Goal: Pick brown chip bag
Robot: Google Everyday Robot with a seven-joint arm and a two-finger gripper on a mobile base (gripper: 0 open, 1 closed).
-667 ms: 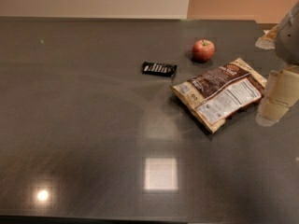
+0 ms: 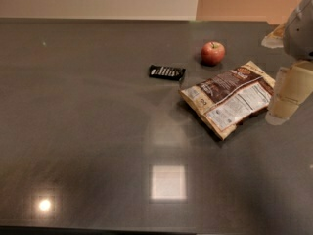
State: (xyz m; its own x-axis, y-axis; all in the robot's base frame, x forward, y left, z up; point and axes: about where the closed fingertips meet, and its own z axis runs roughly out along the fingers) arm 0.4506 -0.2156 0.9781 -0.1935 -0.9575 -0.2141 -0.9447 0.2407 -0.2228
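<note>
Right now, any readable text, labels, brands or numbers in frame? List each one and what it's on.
No text here can be quoted.
brown chip bag: print on the white panel and dark front, all too blurred to read.
small black bar: pale markings, unreadable.
apple: no text.
gripper, at the right edge beside the bag: no markings visible.

Seemingly cream gripper beside brown bag

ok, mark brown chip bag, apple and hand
brown chip bag (image 2: 230, 98): camera view, middle of its face.
apple (image 2: 213, 53): camera view, centre of skin.
hand (image 2: 283, 105): camera view, cream tip, right of bag.
</note>
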